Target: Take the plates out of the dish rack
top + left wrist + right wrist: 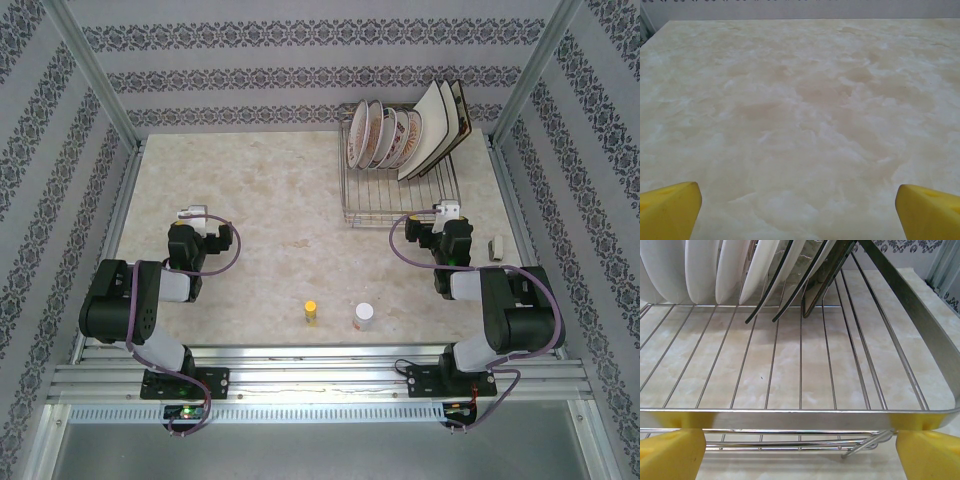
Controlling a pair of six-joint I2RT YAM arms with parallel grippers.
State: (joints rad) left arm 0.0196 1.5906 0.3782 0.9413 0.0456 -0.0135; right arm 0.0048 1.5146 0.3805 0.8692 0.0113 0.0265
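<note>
Top external view is showing the dish rack (400, 170) sitting at about one o'clock on the table (260, 200), with the plates (385, 135) standing on edge in its far slots, round ones at the left and square ones leaning at the right. The left gripper (192, 213) is hovering near nine o'clock, well apart from the rack, while the right gripper (447, 210) is hanging just beside the rack's near rail. Left wrist view is showing its yellow fingers (670, 210) spread wide over bare tabletop, holding nothing. Right wrist view is showing the right jaws also spread wide and empty, facing the rail, with plate edges resting at twelve o'clock. The plates are probably glazed ceramic: stiff, heavyish, slippery and breakable, so pinching an upper rim and lifting straight up looks wisest.
</note>
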